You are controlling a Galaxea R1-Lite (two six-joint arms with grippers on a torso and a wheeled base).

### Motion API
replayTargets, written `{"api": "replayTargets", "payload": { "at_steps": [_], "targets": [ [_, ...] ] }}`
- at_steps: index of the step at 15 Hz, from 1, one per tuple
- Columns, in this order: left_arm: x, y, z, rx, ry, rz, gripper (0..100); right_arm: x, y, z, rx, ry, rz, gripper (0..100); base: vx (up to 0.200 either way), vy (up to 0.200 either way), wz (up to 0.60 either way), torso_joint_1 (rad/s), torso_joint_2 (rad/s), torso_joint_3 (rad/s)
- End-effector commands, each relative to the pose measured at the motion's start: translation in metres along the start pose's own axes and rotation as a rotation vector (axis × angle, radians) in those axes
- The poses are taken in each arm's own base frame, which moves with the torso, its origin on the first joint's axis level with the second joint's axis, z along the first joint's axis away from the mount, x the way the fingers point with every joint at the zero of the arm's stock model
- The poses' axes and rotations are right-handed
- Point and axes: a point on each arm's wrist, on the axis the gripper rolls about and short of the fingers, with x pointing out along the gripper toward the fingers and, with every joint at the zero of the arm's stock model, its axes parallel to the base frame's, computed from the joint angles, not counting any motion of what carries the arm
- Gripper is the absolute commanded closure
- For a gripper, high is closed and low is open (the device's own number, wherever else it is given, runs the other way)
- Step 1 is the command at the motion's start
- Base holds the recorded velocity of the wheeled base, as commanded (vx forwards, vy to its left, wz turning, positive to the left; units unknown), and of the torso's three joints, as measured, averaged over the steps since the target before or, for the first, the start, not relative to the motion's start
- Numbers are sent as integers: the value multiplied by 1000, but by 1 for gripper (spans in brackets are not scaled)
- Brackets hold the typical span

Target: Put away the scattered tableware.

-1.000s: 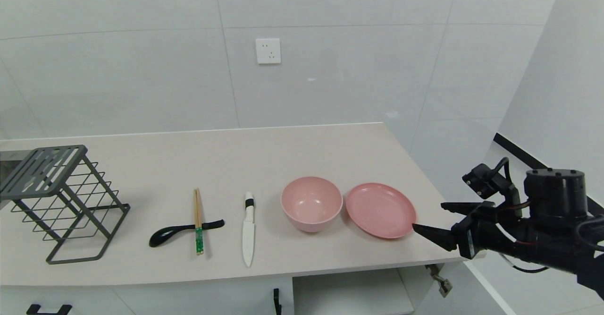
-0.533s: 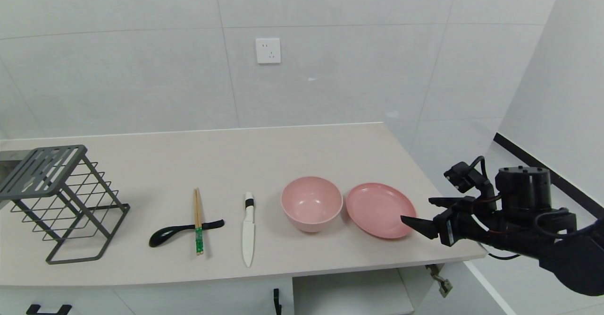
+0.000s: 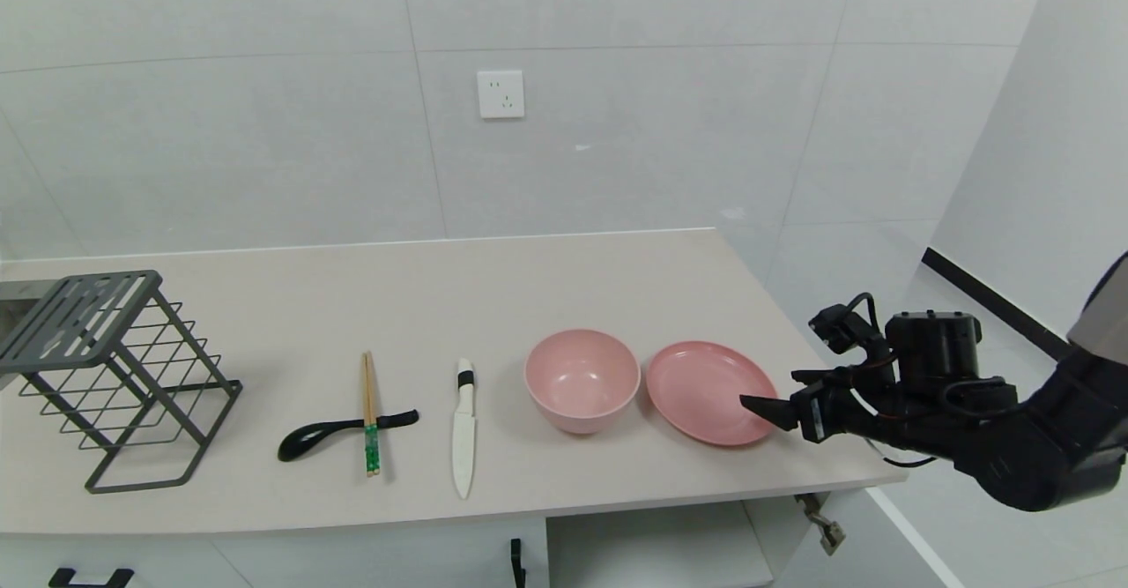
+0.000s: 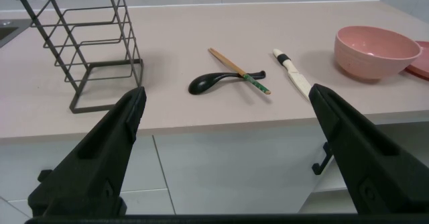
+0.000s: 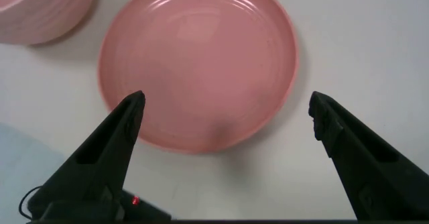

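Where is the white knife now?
In the head view the white knife lies on the counter, between the chopsticks on its left and the pink bowl on its right.

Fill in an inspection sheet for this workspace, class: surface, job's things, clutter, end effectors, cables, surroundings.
Surface: pale counter, things laid in a row.
Job's things: pink plate beside pink bowl; white knife; chopsticks lying across black spoon; wire rack at the robot's left end.
Clutter: nothing seen.
End effectors: right end effector open at the plate's right edge; left end effector open, off the counter's front edge.
Cables: black cable looping at the right wrist.
Surroundings: wall socket on the tiled wall.
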Motion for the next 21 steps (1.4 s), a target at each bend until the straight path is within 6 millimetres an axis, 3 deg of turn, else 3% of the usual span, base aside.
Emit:
{"api": "replayTargets", "payload": {
  "at_steps": [1,6,20,21],
  "targets": [
    [0,0,0,1,1,0,0,18,-9,-8,26,9,-7,0,0,0,0,0,0,0],
    [0,0,0,-1,3,0,0,39,-16,-19,53,-34,-34,0,0,0,0,0,0,0],
    [0,0,0,1,3,0,0,58,-17,-26,58,-43,-25,0,0,0,0,0,0,0],
    [0,0,0,1,3,0,0,59,-13,-27,53,-36,-16,100,0,0,0,0,0,0]
  ]
}}
